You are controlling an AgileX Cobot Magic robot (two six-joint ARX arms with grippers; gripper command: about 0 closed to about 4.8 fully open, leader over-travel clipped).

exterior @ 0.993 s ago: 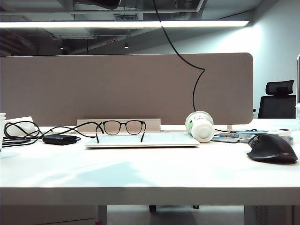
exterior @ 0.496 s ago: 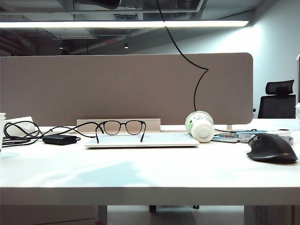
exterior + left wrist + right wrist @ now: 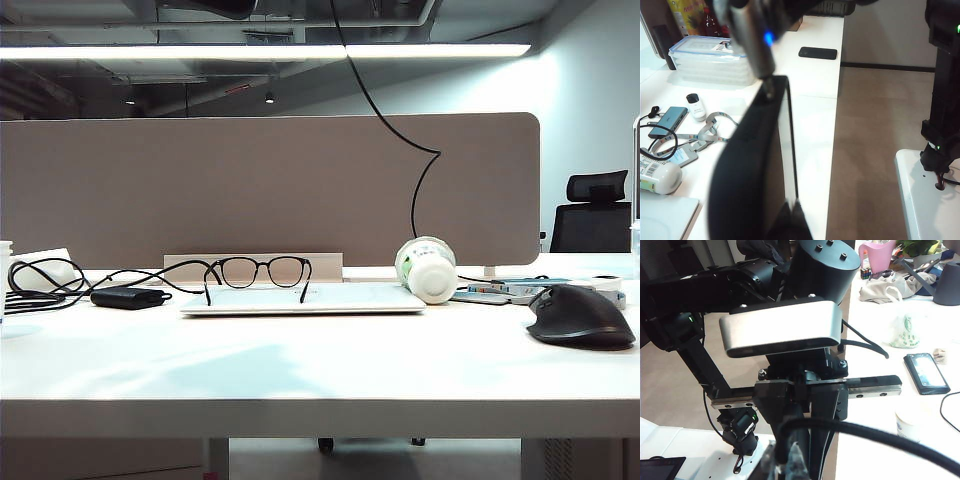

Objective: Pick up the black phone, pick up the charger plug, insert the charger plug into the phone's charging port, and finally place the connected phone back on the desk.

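Your left hand is clamped narrow on one short end of the black phone, holding it in the air above the edge of the desk. Your right hand is closed just as tightly at the plug end of the single black cable. There are two hands, one charger plug and one held phone. A second phone lies flat farther along the desk. The held phone sits edge-on to the left wrist camera, with its long axis running from the left hand straight toward the right. Its free short edge meets the plug's tip, though blur hides the port. Neither hand appears in the exterior view.
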